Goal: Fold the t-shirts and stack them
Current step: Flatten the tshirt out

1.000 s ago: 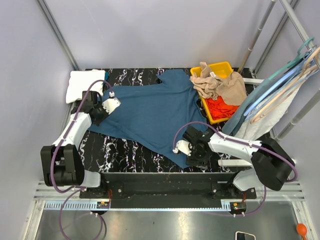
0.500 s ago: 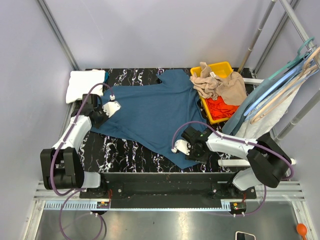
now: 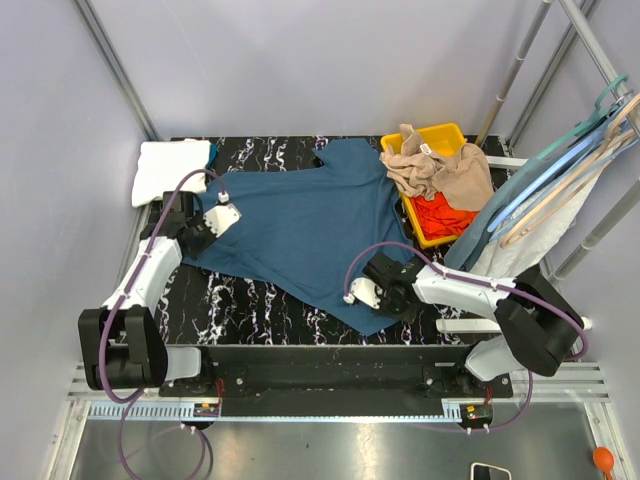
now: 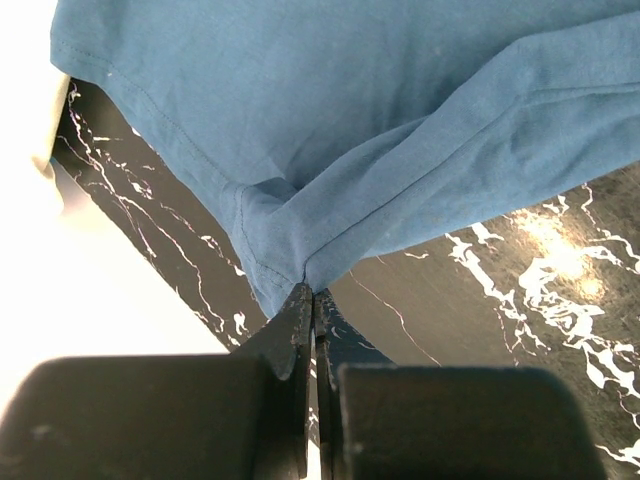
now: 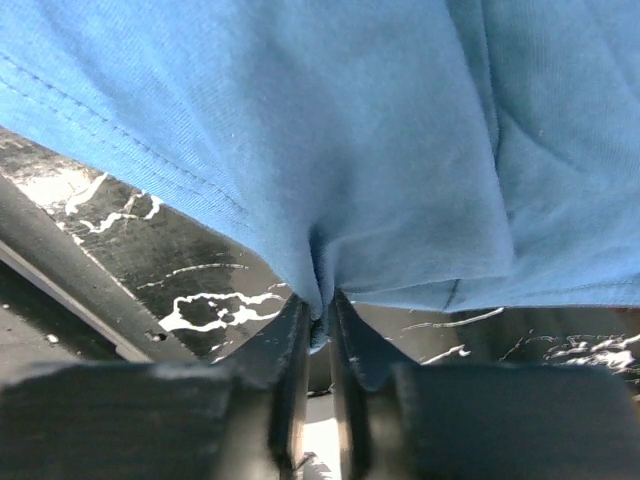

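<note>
A large teal-blue t-shirt [image 3: 300, 225] lies spread across the black marble table [image 3: 240, 300]. My left gripper [image 3: 195, 242] is shut on its left corner, and in the left wrist view the cloth [image 4: 350, 120] bunches to a point at the closed left gripper [image 4: 313, 296]. My right gripper [image 3: 388, 298] is at the shirt's near right hem. In the right wrist view a fold of the blue cloth [image 5: 330, 150] is pinched in the right gripper [image 5: 318, 312]. A folded white t-shirt [image 3: 170, 168] sits at the far left corner.
A yellow bin [image 3: 440, 132] at the far right holds a tan t-shirt [image 3: 440, 175] and a red-orange one [image 3: 440, 215]. Pale blue and beige hangers [image 3: 560, 180] lean on a rack at the right. The table's near edge runs just below the right gripper.
My right gripper has closed on the teal shirt's near hem. The left arm, still gripping the corner, has shifted only slightly.
</note>
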{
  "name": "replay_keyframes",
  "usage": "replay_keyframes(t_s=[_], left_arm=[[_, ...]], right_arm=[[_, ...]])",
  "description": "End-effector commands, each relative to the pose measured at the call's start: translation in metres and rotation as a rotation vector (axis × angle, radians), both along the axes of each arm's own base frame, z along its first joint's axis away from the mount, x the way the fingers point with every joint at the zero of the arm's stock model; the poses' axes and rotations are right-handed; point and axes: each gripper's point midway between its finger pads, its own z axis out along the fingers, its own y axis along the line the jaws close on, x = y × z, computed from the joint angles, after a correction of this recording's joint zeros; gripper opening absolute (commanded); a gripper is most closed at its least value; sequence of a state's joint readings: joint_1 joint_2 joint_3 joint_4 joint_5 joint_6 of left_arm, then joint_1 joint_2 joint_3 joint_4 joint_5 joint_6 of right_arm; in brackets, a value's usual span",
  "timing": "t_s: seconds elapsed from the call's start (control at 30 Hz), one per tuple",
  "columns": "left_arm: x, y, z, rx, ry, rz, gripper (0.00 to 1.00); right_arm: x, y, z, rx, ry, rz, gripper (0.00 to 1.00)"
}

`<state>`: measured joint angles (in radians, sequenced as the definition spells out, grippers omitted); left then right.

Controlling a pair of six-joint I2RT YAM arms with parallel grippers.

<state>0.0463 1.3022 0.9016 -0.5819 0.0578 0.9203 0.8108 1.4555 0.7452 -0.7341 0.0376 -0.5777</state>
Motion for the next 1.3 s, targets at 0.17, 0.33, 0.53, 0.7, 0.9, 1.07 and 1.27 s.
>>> replay_keyframes(t_s=[0.17,0.33,0.53,0.7,0.9,1.07,1.27], left_arm=[[-0.005,-0.001,0.018,0.000,-0.069,0.008,0.00],[-0.014,-0.001,0.022,0.001,-0.083,0.016,0.00],[-0.024,0.000,0.030,0.007,-0.102,0.020,0.00],[-0.038,-0.003,0.042,-0.006,-0.127,0.019,0.00],[-0.066,-0.008,0.048,-0.024,-0.144,0.015,0.00],[-0.091,-0.007,0.044,-0.001,-0.123,-0.001,0.00],[-0.113,-0.004,0.041,0.022,-0.112,0.007,0.00]], right_arm=[[0.001,-0.006,0.034,-0.003,-0.046,-0.035,0.00],[0.003,-0.005,0.065,0.033,-0.087,-0.044,0.00],[0.009,-0.003,0.092,0.066,-0.141,-0.051,0.00],[0.006,-0.005,0.096,0.082,-0.151,-0.051,0.00],[-0.001,-0.010,0.104,0.126,-0.173,-0.044,0.00],[-0.012,-0.015,0.111,0.165,-0.176,-0.011,0.00],[-0.001,-0.018,0.123,0.133,-0.225,0.017,0.00]])
